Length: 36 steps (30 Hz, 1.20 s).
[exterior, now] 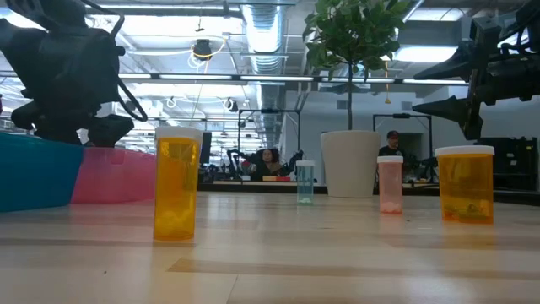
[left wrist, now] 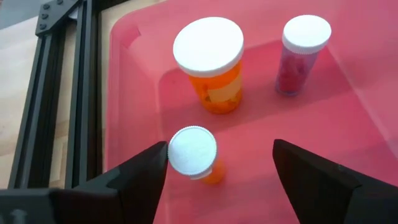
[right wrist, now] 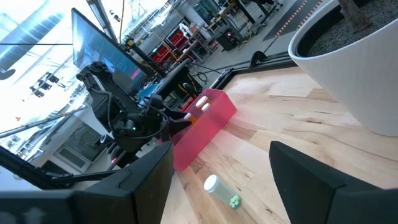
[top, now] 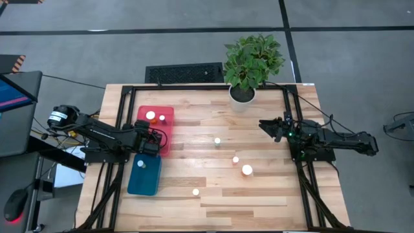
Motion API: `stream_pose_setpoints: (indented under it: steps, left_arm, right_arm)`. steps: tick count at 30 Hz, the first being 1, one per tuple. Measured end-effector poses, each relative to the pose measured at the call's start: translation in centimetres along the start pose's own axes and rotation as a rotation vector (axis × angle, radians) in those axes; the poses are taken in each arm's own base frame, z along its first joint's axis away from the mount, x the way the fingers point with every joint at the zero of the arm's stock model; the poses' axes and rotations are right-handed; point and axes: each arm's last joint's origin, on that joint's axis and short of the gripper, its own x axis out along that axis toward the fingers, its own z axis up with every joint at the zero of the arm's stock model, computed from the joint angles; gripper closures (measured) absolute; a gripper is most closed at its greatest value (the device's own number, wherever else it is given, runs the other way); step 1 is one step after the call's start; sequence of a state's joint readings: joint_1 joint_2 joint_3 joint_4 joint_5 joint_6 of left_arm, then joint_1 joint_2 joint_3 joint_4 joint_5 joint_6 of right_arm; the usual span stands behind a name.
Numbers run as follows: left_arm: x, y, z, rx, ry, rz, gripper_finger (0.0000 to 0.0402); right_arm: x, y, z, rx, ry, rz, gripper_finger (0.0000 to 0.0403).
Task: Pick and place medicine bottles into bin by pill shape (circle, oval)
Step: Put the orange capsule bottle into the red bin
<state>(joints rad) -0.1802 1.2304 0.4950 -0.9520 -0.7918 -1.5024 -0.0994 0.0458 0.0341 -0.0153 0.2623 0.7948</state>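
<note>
My left gripper (top: 157, 137) hangs open over the red bin (top: 167, 133). In the left wrist view three white-capped bottles stand on the bin's floor: a large orange one (left wrist: 211, 68), a small red-filled one (left wrist: 301, 53), and a small orange one (left wrist: 194, 154) below the open fingers (left wrist: 217, 155), close to one finger. Another bottle (top: 140, 164) stands in the blue bin (top: 143, 184). Several bottles stand on the table: (top: 217, 140), (top: 235, 159), (top: 247, 170), (top: 195, 191). My right gripper (top: 264, 125) is open and empty at the table's right, above the wood.
A potted plant (top: 249, 65) in a white pot stands at the table's far edge, close to my right arm. Black frame rails (top: 123, 123) run along the left and right sides. The low view shows people (exterior: 268, 160) in the room behind the table.
</note>
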Motion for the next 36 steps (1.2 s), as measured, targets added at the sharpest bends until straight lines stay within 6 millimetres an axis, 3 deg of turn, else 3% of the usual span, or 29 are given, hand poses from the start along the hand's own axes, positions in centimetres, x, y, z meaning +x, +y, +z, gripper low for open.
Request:
stream_pose_setpoints:
  steps: [9, 15, 36]
  left_arm:
    - [-0.1, 0.1, 0.1, -0.006, 0.002, -0.006, 0.0117]
    - [-0.6, 1.2, 0.6, -0.018, 0.000, 0.000, 0.0117]
    - [-2.6, 3.5, 2.4, -0.126, -0.007, -0.220, 0.0119]
  right_arm:
    - [0.0, 0.0, 0.0, -0.001, 0.000, 0.000, 0.0127]
    - [0.0, 0.0, 0.0, -0.007, 0.000, 0.000, 0.0127]
    - [0.0, 0.0, 0.0, -0.003, 0.000, 0.000, 0.0127]
